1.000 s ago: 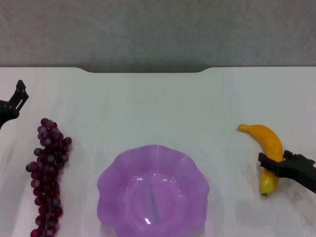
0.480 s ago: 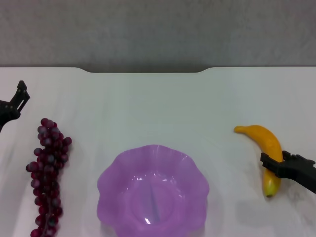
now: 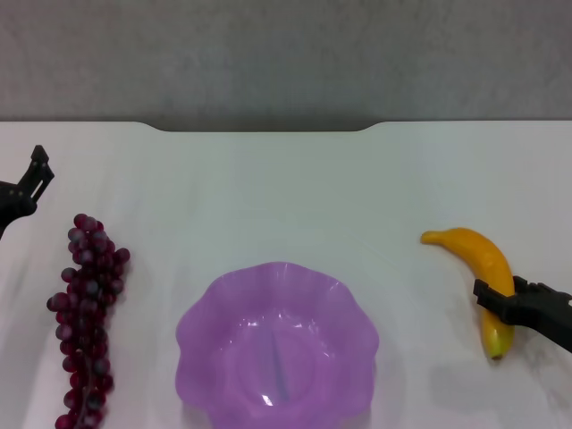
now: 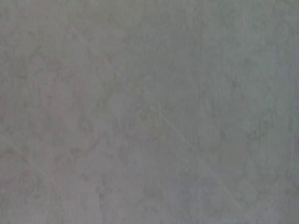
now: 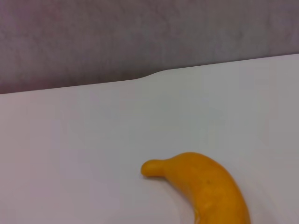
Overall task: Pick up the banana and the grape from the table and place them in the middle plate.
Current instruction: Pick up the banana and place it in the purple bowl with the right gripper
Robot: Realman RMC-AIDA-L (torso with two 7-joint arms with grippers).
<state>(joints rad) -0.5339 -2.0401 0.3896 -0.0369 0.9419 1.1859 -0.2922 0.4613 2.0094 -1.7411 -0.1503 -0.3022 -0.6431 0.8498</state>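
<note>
Your right gripper (image 3: 493,300) has closed on the banana (image 3: 481,264) near the table's (image 3: 286,179) right edge and turned it slightly, so lifting comes next. Left gripper (image 3: 27,183): cannot tell. The grape (image 3: 85,304) waits left.

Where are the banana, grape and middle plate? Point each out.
banana (image 3: 471,249): head view, upper yellow body.
grape (image 3: 85,308): head view, middle of the bunch.
middle plate (image 3: 206,308): head view, left wall inside the scalloped rim.
</note>
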